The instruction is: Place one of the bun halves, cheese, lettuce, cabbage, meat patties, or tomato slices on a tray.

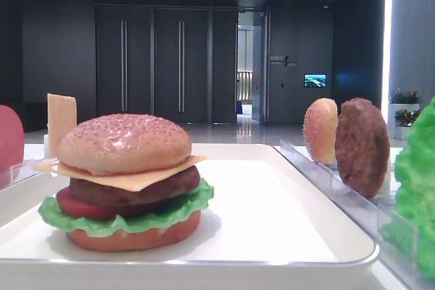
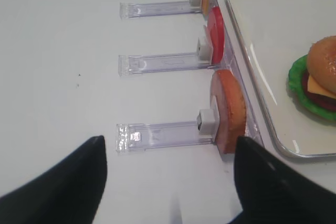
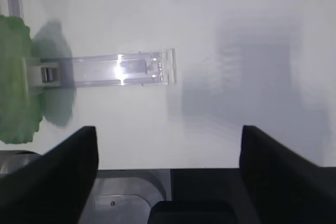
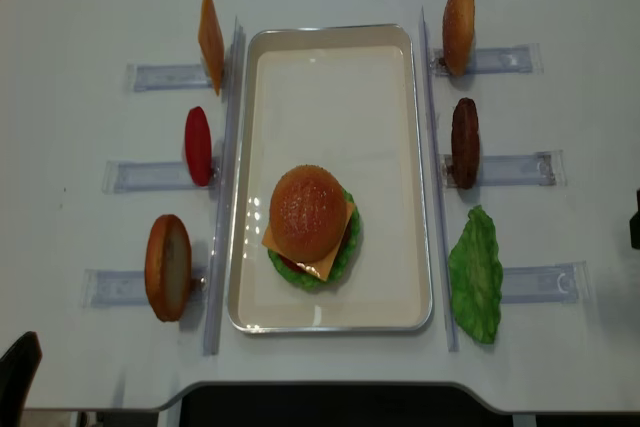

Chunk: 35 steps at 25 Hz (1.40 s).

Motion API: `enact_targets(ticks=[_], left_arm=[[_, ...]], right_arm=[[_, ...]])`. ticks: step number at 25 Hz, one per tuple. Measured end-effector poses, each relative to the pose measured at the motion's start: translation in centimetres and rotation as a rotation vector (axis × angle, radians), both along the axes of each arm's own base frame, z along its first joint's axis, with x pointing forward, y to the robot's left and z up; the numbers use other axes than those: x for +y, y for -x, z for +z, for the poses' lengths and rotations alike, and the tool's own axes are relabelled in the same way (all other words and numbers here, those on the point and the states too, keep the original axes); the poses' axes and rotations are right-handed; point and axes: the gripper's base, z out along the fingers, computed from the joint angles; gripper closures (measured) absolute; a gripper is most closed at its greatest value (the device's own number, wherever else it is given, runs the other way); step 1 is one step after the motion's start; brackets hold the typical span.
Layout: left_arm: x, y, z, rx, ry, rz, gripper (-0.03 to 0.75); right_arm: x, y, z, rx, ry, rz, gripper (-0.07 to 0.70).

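On the white tray (image 4: 330, 77) stands a stacked burger. Its sesame top bun (image 4: 307, 212) lies over cheese (image 1: 146, 178), a meat patty (image 1: 136, 191), a tomato slice (image 1: 78, 207) and lettuce (image 1: 122, 222). Standing upright in the racks are a spare cheese slice (image 4: 210, 40), a tomato slice (image 4: 198, 145), a patty (image 4: 464, 142) and a lettuce leaf (image 4: 475, 274). My left gripper (image 2: 169, 145) is open and empty over the table, left of the tray's near corner. My right gripper (image 3: 168, 135) is open and empty too, right of the lettuce leaf (image 3: 16, 77).
Clear plastic racks (image 4: 150, 76) line both long sides of the tray. A reddish-brown bottom bun (image 2: 229, 109) stands in the near left rack. A paler bun half (image 4: 458, 15) stands in the far right rack. The table's front edge (image 4: 330, 387) is close.
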Motion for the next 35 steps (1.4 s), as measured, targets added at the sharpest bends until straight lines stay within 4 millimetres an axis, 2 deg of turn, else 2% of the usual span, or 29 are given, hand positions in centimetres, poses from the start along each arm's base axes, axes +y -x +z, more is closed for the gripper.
enact_targets(ticks=[4,9,16,21,35], left_arm=[[0.0,0.0,0.0,0.0,0.0,0.0,0.139],[0.0,0.0,0.0,0.0,0.0,0.0,0.139],[0.0,0.0,0.0,0.0,0.001,0.0,0.139],[0.0,0.0,0.0,0.0,0.001,0.0,0.139],[0.0,0.0,0.0,0.0,0.001,0.0,0.139]], right_arm=[[0.1,4.9,-0.3,-0.137,0.003,0.0,0.103],[0.2,9.5,-0.9,-0.33,0.01,0.007,0.103],[0.3,13.9,-1.0,-0.593,0.016,0.012,0.107],[0.3,15.5,-1.4,-0.711,0.025,0.024,0.107],[0.5,15.0,-1.9,-0.742,0.026,0.055,0.107]])
